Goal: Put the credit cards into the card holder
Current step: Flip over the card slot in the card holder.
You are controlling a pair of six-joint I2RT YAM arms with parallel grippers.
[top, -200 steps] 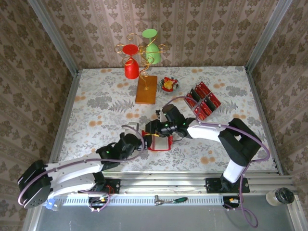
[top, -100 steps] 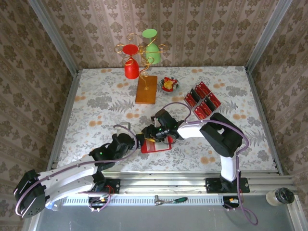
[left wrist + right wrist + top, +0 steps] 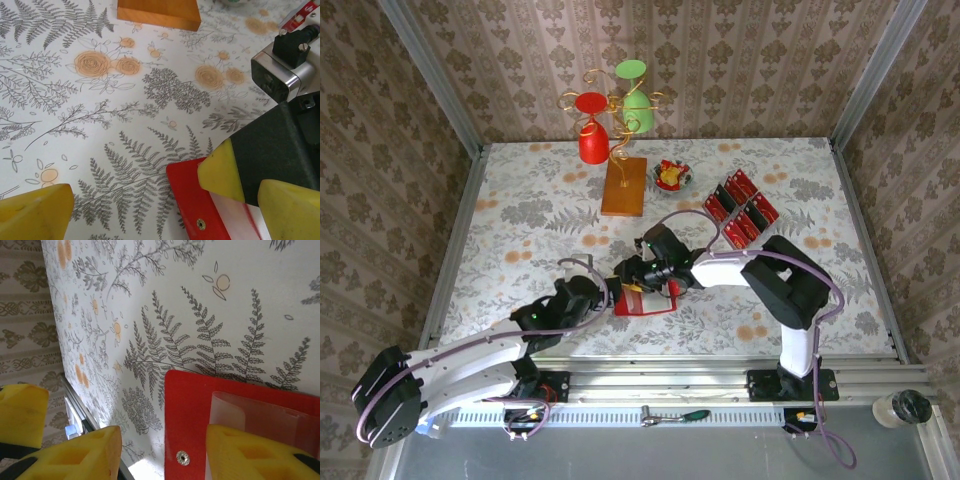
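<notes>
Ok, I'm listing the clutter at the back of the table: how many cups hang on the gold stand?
2: a red cup hangs upside down on the left of the stand, and a green cup sits higher on its right. None seems hidden.

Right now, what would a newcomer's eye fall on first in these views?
First, the two arms nose to nose at the front centre of the table: the left gripper and right gripper crowd the open red card holder, its pale pocket showing. Next, the red and black credit cards at the right rear. Then the red cup and green cup on a gold wire stand at the back.
</notes>
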